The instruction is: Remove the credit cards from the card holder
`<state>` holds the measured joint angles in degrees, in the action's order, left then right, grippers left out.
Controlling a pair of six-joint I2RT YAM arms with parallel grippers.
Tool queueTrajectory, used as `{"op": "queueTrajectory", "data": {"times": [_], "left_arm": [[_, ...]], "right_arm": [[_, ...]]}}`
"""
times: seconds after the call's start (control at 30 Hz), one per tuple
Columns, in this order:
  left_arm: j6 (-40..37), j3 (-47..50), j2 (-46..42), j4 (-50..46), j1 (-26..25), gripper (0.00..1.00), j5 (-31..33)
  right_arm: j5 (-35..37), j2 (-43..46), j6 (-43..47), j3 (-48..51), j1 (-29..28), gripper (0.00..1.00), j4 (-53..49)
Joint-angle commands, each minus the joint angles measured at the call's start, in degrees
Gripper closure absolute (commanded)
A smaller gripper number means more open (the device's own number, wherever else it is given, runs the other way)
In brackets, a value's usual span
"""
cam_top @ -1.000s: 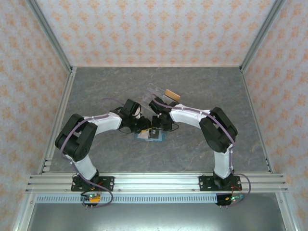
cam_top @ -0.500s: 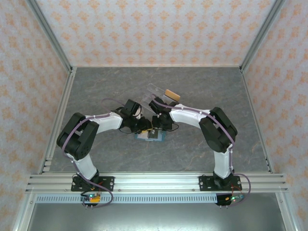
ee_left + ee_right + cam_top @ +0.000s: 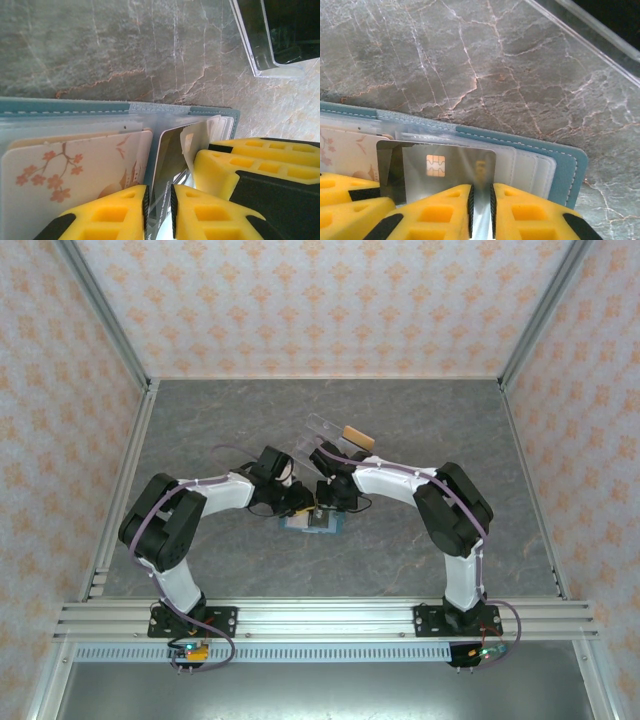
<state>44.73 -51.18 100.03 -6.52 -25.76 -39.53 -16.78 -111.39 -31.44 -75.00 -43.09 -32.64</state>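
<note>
Now | card holder (image 3: pixel 570 170) open | blossom card (image 3: pixel 65 170) pocketed | silver card (image 3: pixel 452 167) gripped

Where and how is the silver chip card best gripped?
Pinch its raised near edge, face to face, coming from the side away from the stitched border of the card holder. The chip card tilts up off the pockets, so both faces are open; the right end effector grips it that way.

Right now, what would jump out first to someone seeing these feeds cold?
Both arms meet mid-table over the open teal card holder. The right gripper has its jaws pinched on a silver chip card sticking up from the holder; the left gripper is still closing around the same card, beside a cherry-blossom card.
</note>
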Motion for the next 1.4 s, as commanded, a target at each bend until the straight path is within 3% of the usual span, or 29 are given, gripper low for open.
{"op": "queueTrajectory", "data": {"times": [0.0,0.57,0.93,1.13,1.37], "left_arm": [[0.76,0.58,-0.82,3.51,0.52,0.82,-2.04],[-1.63,2.57,-3.37,0.58,3.94,0.96,-0.55],[-2.5,2.65,-3.81,-0.91,4.62,0.96,-0.04],[-2.36,2.9,-3.53,-0.55,4.58,0.95,-0.28],[-1.76,3.54,-3.55,1.12,4.6,0.92,-1.26]], "right_arm": [[0.44,-2.77,0.4,-0.1,-0.19,0.82,-1.81],[0.3,1.26,1.32,-0.52,0.81,0.82,-2.31],[-4.21,3.67,2.59,-2.11,0.82,0.75,0.38],[-5.06,0.85,1.58,-2.49,0.82,0.79,0.83],[-5.29,-1.39,1.28,-2.2,0.86,0.78,1.27]]}}
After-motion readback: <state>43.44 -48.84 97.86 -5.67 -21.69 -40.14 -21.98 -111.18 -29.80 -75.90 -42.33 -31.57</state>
